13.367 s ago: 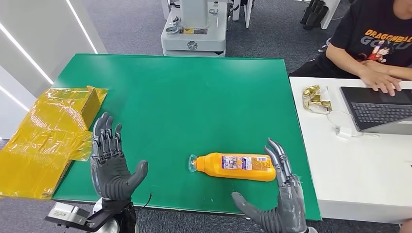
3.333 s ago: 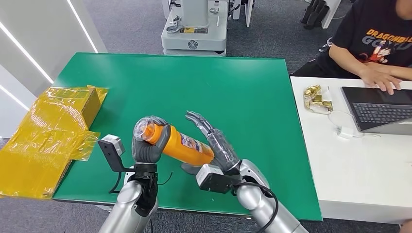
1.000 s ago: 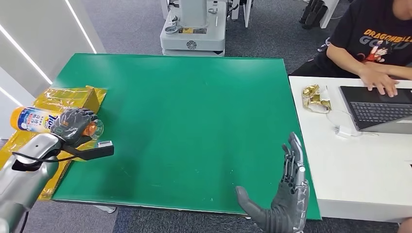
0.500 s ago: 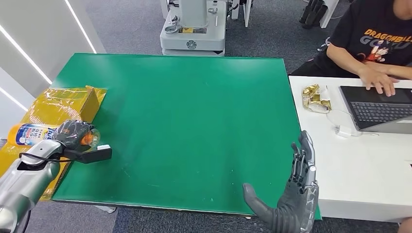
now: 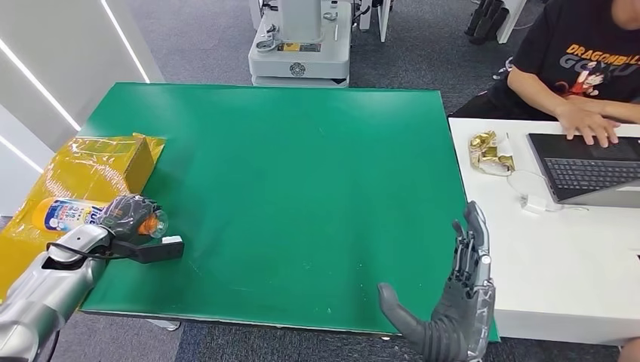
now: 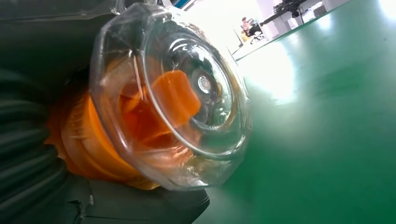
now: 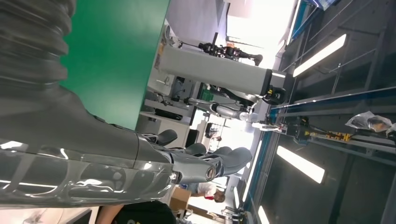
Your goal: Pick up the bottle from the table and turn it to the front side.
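Note:
An orange bottle point(image 5: 68, 213) with a white and blue label and a clear cap point(image 6: 173, 93) lies sideways in my left hand point(image 5: 127, 216), which grips it near the neck. It hangs over the left edge of the green table point(image 5: 287, 166), above the yellow bags, with its cap toward the table. In the left wrist view the clear cap with the orange nozzle inside looms close. My right hand point(image 5: 453, 302) stands upright and open at the table's front right corner, holding nothing; its fingers point(image 7: 205, 163) are straight.
A yellow-wrapped box and yellow bags point(image 5: 83, 173) lie on the left of the table. A person point(image 5: 589, 68) types on a laptop point(image 5: 589, 170) at the white desk on the right. A grey machine base point(image 5: 302, 45) stands behind the table.
My left hand has picked up the bottle and carried it across to the table's left edge. My right hand rose a little at the front right corner, then stayed put.

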### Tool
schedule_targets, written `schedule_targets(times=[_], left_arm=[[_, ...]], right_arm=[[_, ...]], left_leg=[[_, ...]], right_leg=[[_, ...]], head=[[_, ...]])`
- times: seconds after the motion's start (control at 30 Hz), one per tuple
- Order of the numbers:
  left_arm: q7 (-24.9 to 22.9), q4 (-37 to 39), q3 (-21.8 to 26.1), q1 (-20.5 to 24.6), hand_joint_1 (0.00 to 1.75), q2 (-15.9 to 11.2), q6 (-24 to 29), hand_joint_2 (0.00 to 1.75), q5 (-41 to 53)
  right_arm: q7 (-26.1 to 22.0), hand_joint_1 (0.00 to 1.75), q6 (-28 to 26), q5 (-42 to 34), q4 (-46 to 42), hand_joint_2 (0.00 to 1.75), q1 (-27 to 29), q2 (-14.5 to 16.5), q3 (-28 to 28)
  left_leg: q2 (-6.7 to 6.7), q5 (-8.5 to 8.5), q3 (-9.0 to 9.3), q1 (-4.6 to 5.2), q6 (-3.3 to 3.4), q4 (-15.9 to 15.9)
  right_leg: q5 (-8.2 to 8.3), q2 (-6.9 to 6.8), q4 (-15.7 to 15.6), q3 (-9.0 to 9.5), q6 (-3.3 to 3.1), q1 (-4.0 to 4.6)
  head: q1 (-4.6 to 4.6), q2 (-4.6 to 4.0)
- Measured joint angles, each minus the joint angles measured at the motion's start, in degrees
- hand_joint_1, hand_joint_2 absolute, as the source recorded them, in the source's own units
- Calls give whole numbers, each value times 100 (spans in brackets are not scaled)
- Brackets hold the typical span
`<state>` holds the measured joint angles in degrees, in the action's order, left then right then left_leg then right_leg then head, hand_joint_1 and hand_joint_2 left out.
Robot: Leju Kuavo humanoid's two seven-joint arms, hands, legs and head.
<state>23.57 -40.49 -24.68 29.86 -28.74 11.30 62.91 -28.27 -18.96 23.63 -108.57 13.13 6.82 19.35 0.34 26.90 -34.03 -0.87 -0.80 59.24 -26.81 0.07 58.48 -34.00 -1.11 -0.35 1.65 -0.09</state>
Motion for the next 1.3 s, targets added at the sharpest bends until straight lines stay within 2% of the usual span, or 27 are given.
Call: schedule_targets(times=[0.03, 0.13, 0.17, 0.33, 0.5, 0.93, 1.3], left_arm=[[-4, 11, -7, 0, 167, 21, 35, 175, -14], [-90, 50, -16, -8, 36, 131, 220, 175, -77], [-155, 71, -23, -14, 0, 182, 290, 175, -79], [-469, 206, -54, -63, 0, 395, 572, 175, -14], [-592, 271, -55, -72, 0, 443, 671, 175, 44], [-610, 271, 79, -240, 0, 410, 931, 175, 64], [-414, -299, 656, -815, 0, 258, 1063, 175, -54]], right_arm=[[-4, 0, 1, -4, 1, 175, 0, 1, -4], [-43, 0, -15, -24, 1, 175, 0, 11, -15], [-56, 0, -29, -32, 0, 175, 1, 15, -20], [-74, 0, -119, -117, -1, 175, 24, 20, -32], [-120, 0, -128, -167, 1, 175, 30, 19, -34], [-266, 0, -383, -360, 74, 175, 45, -1, -32], [-265, 0, -642, -444, 104, 175, 94, -76, 51]], left_leg=[[0, 0, 0, 0, 0, 0], [-3, 0, -1, 1, 0, 0], [-4, 0, -1, 1, 0, 0], [-3, 0, 0, 2, 0, 0], [-4, 0, 4, 2, 0, -1], [-2, 0, 17, 2, -1, -3], [1, 1, 19, 1, -1, -3]], right_leg=[[0, -1, 0, 0, 0, 0], [0, -3, 0, 3, 0, 0], [0, -4, 0, 4, 0, 0], [0, -4, 0, 7, 1, -1], [0, -6, 1, 10, 0, -1], [-1, -4, 8, 19, -1, -1], [-2, -1, 8, 18, -1, -1]], head=[[1, 0], [1, 0], [1, 0], [0, 0], [1, 0], [0, 0], [1, 0]])
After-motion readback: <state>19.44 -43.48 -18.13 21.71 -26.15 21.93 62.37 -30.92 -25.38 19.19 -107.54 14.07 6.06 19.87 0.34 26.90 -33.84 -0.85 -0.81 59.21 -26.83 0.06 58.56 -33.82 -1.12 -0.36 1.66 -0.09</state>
